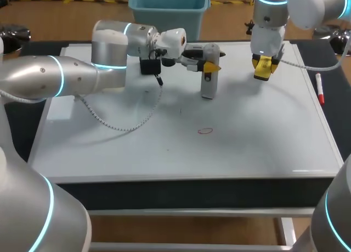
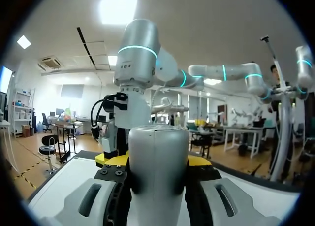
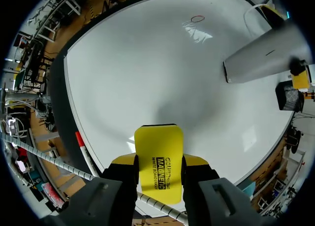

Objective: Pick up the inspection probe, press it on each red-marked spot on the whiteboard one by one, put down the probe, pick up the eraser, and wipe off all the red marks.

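The probe (image 1: pixel 209 76) stands nearly upright in my left claw (image 1: pixel 211 66), its long axis up and down and its lower end close over the whiteboard (image 1: pixel 263 147); whether it touches I cannot tell. In my left wrist view its grey barrel (image 2: pixel 158 179) fills the gap between my yellow tips, both fingers pressing it from either side, so that left claw (image 2: pixel 157 160) is clamped on it. The one red mark (image 1: pixel 205 131) I can find is a small ring on the bare board, apart from the probe's foot and toward the near edge, almost straight in front of it. I judge the coming move turns on that: carry the probe toward the near edge, keep it upright, then press down on the ring. My right claw (image 1: pixel 263 64) hangs over the far right part of the board, gripping the yellow eraser (image 1: pixel 262 71) flat between its fingers (image 3: pixel 196 160); from there the red mark (image 3: pixel 197 18) lies toward the near edge and to the left. So the left claw is nearer to the ring. A red-capped marker (image 1: pixel 320 90) lies along the board's right edge.
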`<state>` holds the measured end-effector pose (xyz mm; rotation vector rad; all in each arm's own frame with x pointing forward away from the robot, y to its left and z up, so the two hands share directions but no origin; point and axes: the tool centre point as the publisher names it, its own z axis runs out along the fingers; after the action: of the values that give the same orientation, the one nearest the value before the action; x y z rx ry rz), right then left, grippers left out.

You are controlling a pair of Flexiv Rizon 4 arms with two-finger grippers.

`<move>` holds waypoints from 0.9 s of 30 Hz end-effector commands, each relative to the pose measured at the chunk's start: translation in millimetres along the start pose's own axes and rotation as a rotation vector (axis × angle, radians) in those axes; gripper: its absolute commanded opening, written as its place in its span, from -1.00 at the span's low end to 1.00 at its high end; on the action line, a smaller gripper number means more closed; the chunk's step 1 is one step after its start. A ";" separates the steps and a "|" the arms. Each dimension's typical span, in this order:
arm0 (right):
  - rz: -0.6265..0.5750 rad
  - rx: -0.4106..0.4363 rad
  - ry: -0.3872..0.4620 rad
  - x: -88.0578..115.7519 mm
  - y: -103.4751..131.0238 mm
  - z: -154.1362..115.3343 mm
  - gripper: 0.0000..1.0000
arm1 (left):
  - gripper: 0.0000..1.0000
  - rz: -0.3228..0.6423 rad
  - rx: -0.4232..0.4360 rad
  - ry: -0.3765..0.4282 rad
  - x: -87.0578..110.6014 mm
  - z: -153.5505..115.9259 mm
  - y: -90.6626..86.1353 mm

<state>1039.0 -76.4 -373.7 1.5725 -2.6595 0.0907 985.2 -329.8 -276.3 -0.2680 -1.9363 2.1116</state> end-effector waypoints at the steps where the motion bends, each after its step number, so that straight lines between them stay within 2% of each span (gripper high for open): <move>1: -0.002 0.000 0.002 0.3 -1.0 -0.9 -1.00 | -1.00 0.000 -0.003 -0.003 0.9 -0.8 0.9; 6: -0.002 0.000 0.002 0.3 -1.0 -0.9 -1.00 | -1.00 0.013 -0.002 -0.011 2.7 -1.4 -3.1; 15: -0.002 0.000 0.002 0.3 -1.0 -0.9 -1.00 | -1.00 0.078 0.012 -0.014 11.2 -7.9 -41.4; 22: -0.002 0.000 0.002 0.3 -1.0 -0.9 -1.00 | -1.00 0.107 0.014 -0.056 26.6 -43.1 -61.4; 27: -0.002 0.000 0.002 0.3 -1.0 -0.9 -1.00 | -1.00 0.106 -0.002 -0.113 38.0 -77.1 -63.5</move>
<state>1039.1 -76.3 -373.7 1.5726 -2.6596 0.0907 995.9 -266.3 -228.1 -0.3362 -1.9568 2.2165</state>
